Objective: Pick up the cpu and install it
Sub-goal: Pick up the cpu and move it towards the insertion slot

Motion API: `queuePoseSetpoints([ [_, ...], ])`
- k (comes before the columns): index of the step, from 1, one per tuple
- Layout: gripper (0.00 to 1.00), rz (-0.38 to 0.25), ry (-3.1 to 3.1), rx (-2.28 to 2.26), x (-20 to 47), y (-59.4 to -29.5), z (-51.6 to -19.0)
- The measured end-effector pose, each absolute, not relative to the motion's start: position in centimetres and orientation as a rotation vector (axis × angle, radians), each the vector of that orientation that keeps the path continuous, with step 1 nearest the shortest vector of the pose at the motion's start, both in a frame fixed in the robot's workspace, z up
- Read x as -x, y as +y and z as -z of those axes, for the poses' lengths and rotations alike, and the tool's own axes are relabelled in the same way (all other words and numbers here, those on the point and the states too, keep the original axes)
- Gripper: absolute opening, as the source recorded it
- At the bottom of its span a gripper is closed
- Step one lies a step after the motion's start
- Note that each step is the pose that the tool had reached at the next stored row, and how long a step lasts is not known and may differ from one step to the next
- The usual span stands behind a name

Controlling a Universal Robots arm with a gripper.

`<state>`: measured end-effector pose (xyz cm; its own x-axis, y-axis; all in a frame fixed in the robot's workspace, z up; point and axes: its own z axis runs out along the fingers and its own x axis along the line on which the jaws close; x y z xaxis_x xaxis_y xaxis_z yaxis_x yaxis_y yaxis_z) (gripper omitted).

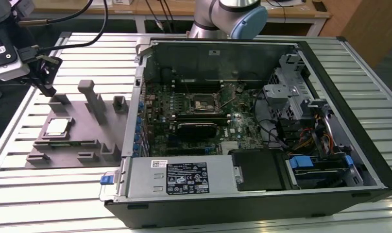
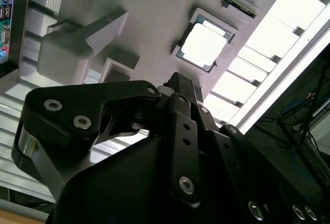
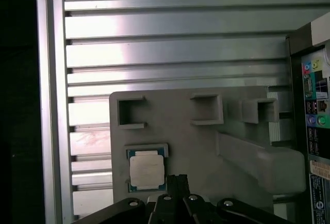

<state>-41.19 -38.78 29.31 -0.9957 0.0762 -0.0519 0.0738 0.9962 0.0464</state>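
One cpu [image 1: 56,127] sits in its pocket on the grey fixture [image 1: 85,141], near the gripper [image 1: 48,89], untouched. Its jaws look pressed together and empty. Shut like that, they could bump the chip instead of grabbing it.

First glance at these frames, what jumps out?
The open computer case dominates the exterior view, its motherboard exposed. At that view's left the cpu lies shiny side up on a grey fixture plate. The gripper hangs above the plate, not touching the cpu.

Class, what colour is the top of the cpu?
The cpu top is silver, with a greenish rim; shows best in the first wrist view.
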Motion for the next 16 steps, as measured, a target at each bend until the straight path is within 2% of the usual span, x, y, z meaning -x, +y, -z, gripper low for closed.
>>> queuePoseSetpoints([
  [16,0.11,-0.069,3.085,-0.116,42.2,-38.8,-27.8],
])
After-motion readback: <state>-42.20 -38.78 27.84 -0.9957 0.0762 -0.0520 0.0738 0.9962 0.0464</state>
